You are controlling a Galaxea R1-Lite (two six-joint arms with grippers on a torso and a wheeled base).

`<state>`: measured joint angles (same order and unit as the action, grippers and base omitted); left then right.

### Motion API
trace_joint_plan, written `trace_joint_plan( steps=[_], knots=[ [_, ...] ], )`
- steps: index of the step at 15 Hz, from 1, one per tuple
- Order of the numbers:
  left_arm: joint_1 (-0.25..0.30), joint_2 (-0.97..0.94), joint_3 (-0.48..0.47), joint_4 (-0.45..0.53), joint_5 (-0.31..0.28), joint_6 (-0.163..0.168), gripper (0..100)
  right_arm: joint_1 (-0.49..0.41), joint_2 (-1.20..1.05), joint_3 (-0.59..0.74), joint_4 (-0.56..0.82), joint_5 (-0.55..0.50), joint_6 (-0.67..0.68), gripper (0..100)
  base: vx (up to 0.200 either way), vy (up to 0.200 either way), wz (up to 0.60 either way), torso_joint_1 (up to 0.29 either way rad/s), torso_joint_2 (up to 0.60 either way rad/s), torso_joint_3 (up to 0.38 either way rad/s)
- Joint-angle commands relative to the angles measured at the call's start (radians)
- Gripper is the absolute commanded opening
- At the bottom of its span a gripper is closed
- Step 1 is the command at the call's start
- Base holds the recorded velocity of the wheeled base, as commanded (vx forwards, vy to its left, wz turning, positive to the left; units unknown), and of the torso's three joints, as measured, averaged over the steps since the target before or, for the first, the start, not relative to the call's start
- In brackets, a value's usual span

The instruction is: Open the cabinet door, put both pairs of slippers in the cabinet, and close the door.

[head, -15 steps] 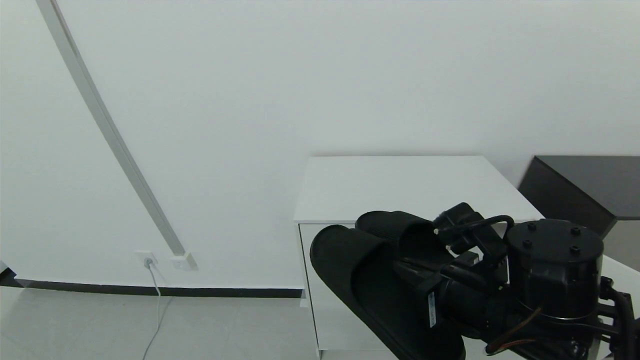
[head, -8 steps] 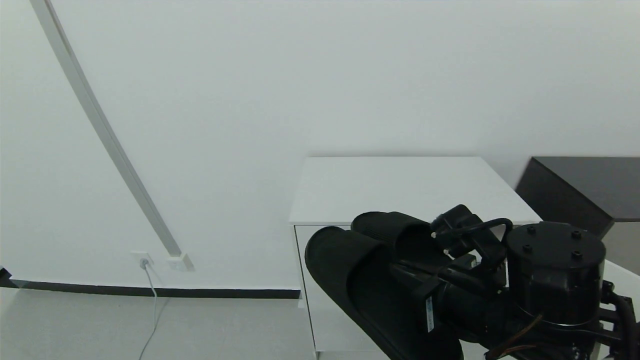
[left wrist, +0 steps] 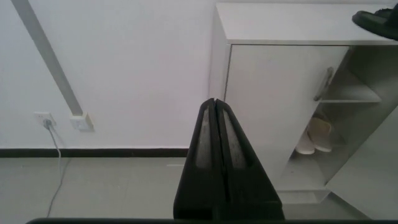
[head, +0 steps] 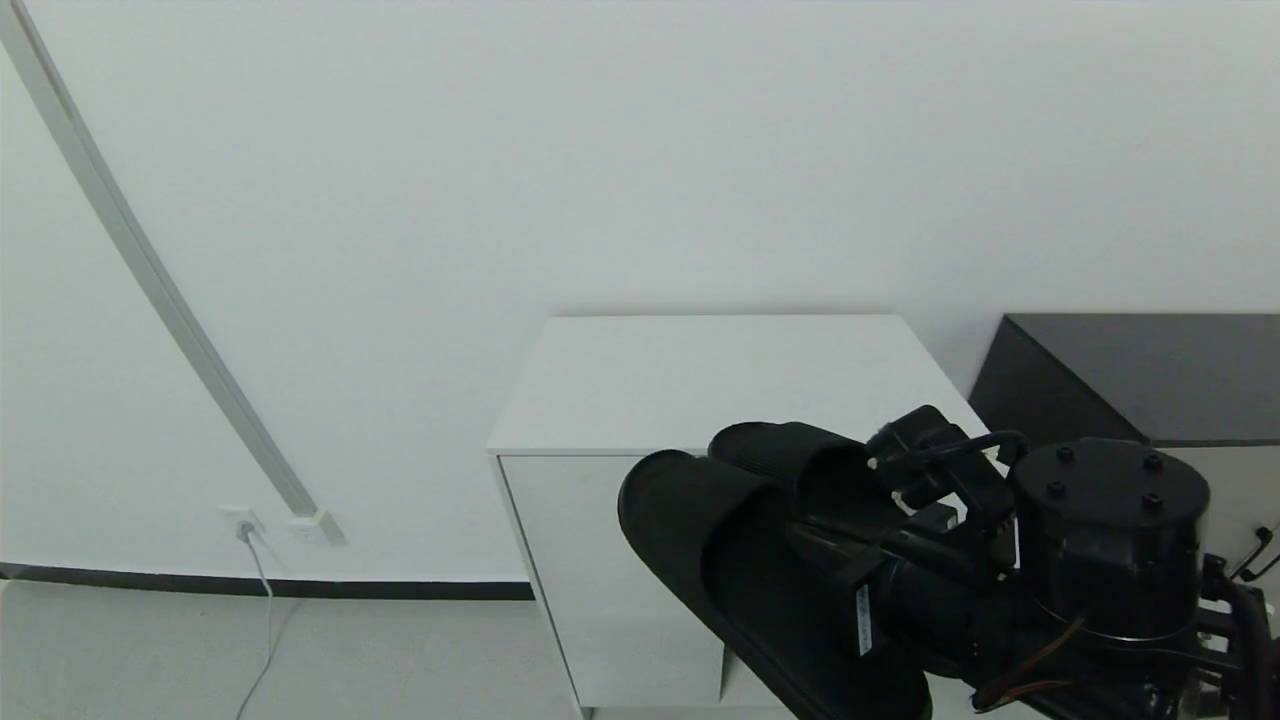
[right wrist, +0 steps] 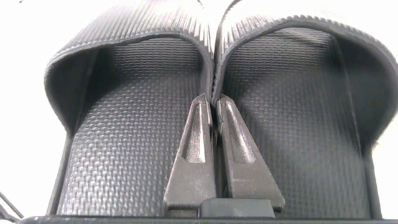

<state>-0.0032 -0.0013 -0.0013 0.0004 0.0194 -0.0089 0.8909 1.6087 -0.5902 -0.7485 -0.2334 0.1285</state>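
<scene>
The right gripper [right wrist: 212, 102] is clamped on the black slippers [right wrist: 211, 74]: its fingers [right wrist: 194, 146] pinch the two inner edges where the pair meets, the slippers side by side with their toe straps away from the wrist. In the head view the black slippers [head: 740, 560] hang in the air before the front of the cabinet [head: 700, 375], towards its right front corner, touching nothing but the gripper. The left gripper [left wrist: 214, 106] is pressed closed with nothing between its fingers and points at the cabinet [left wrist: 286, 25] from lower down.

One door [left wrist: 280, 106] with a bar handle [left wrist: 323, 84] stands shut across the cabinet's front. Beside it the cabinet is open, and the pale slippers [left wrist: 314, 137] lie inside, below a shelf [left wrist: 351, 94].

A dark unit [head: 1130, 370] stands beside the cabinet's right edge. On the wall behind, a cable duct [head: 150, 270] runs down to a socket [head: 240, 520] with a cable plugged in.
</scene>
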Motion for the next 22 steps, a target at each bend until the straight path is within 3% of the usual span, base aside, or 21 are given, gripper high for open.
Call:
trace_joint_plan(
  steps=[1,22],
  knots=[
    [0.0,0.001,0.0,0.0,0.001,0.0,0,0.0,-0.003,0.001,0.0,-0.001,0.0,0,0.0,-0.2,0.0,0.002,0.0,0.002],
    [0.0,0.001,0.0,0.0,0.002,-0.002,0,-0.007,-0.001,0.04,-0.058,-0.038,-0.001,0,0.0,0.0,0.0,0.0,0.0,0.0]
  ],
)
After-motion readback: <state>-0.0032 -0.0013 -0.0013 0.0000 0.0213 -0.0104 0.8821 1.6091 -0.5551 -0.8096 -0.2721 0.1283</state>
